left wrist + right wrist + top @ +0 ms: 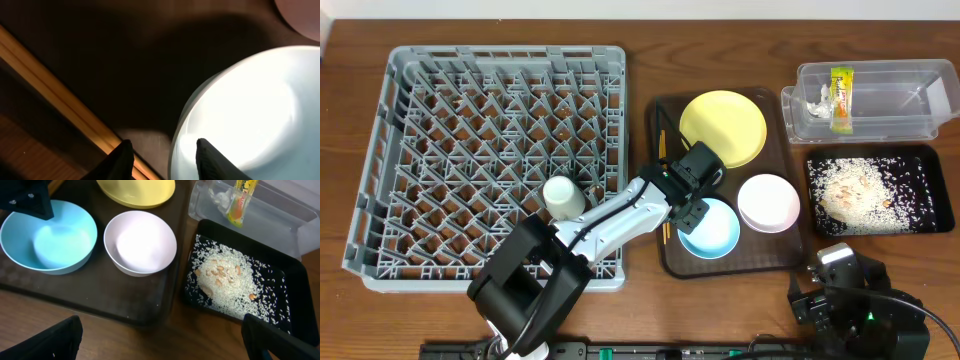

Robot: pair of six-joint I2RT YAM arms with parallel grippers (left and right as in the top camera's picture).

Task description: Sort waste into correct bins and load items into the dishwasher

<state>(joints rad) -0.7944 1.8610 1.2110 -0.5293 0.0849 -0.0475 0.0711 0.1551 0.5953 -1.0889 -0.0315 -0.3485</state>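
Grey plastic rack point(490, 150) occupies the left of the wooden surface point(640, 40). A white cup point(563, 196) stands inside it, near its lower right corner.

Brown serving tray point(665, 255) lies just right of the rack and carries:
- yellow plate point(722, 128), at the far end;
- white bowl point(768, 202), at the near right;
- blue bowl point(709, 228), at the near left, just beside the white bowl;
- chopsticks point(662, 150), along the tray's left edge.

Clear tub point(910, 100) sits at the far right and holds the wrapper point(840, 98) and the tissue point(817, 100). The black tray point(920, 190) lies directly in front of the tub. The rice point(855, 190) is heaped at its middle, with loose grains scattered around the heap.

Left gripper point(162, 156) is at the blue bowl's left rim. Its jaws are parted, one finger point(122, 159) outside the rim and the other inside. Whether either finger touches the bowl cannot be told.

Right gripper point(160, 342) is spread wide and holds nothing. It hangs above the surface at the near right, just in front of the serving tray and the black tray.
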